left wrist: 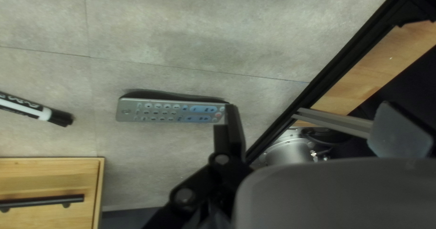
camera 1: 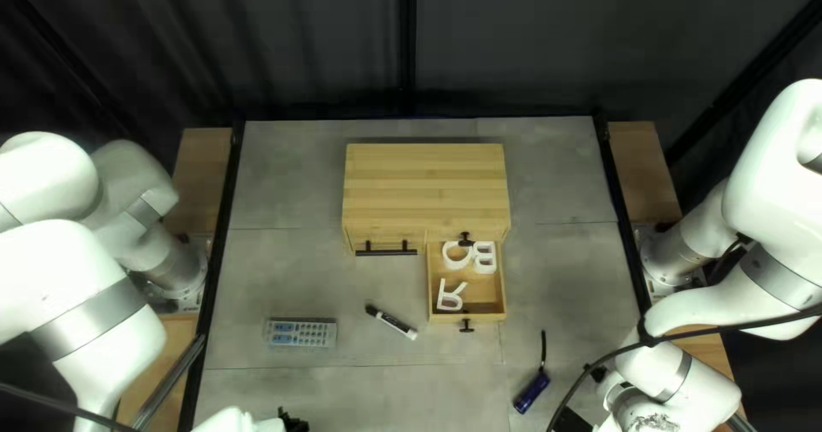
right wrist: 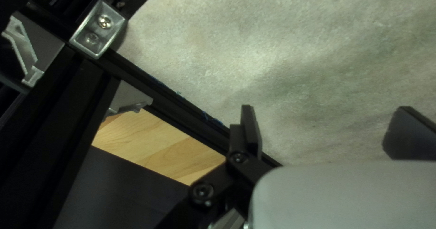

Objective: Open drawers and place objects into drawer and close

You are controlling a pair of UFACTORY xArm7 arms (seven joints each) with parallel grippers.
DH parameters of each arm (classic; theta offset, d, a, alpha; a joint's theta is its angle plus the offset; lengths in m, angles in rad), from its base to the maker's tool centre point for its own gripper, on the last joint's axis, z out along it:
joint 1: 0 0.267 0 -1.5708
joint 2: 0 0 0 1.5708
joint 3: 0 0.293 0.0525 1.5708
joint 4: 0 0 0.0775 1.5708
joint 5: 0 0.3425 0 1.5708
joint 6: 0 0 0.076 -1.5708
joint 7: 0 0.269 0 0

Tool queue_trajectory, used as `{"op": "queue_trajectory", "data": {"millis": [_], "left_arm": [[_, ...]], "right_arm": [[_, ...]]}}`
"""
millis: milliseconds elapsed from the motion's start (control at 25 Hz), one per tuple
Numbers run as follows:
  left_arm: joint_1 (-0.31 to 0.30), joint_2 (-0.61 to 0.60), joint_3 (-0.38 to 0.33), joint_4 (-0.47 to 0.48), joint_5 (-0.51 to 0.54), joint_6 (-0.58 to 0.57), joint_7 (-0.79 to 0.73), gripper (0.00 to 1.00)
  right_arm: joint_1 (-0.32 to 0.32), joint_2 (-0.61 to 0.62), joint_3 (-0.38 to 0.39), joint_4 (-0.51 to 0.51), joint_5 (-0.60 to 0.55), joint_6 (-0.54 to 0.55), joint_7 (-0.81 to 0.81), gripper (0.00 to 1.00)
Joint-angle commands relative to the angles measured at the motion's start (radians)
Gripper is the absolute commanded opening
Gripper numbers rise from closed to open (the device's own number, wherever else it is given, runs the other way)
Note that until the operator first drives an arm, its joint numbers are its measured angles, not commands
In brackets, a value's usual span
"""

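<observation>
L claw (left wrist: pixel 309 106) open, nothing gripped, one finger overlapping remote's (left wrist: pixel 170 111) end in wrist view; R claw (right wrist: pixel 326 107) open, empty. Prob. next: remote. Ctr claw over its mid, fingers across narrow width, then straight down. Remote's on table (camera 1: pixel 300 269), w/ room btwn L edge & marker (camera 1: pixel 391 321). Letters (camera 1: pixel 450 295) in open drawer (camera 1: pixel 482 293); mind its jutting front.

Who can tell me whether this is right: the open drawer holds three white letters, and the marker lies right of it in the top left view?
Not quite: the top left view shows the marker left of the open drawer, which does hold three white letters.
</observation>
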Motion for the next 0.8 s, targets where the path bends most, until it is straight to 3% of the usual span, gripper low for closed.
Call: {"op": "queue_trajectory", "data": {"millis": [40, 520, 800], "left_arm": [[0.000, 0.000, 0.000, 0.000, 0.000, 0.000, 0.000, 1.00], [0.000, 0.000, 0.000, 0.000, 0.000, 0.000, 0.000, 1.00], [0.000, 0.000, 0.000, 0.000, 0.000, 0.000, 0.000, 1.00]], "right_arm": [[-0.021, 0.043, -0.029, 0.058, -0.041, 0.024, -0.016, 1.00], [-0.075, -0.069, -0.081, 0.075, -0.069, 0.023, -0.026, 1.00], [-0.085, -0.018, -0.101, 0.072, -0.121, -0.174, 0.004, 1.00]]}}
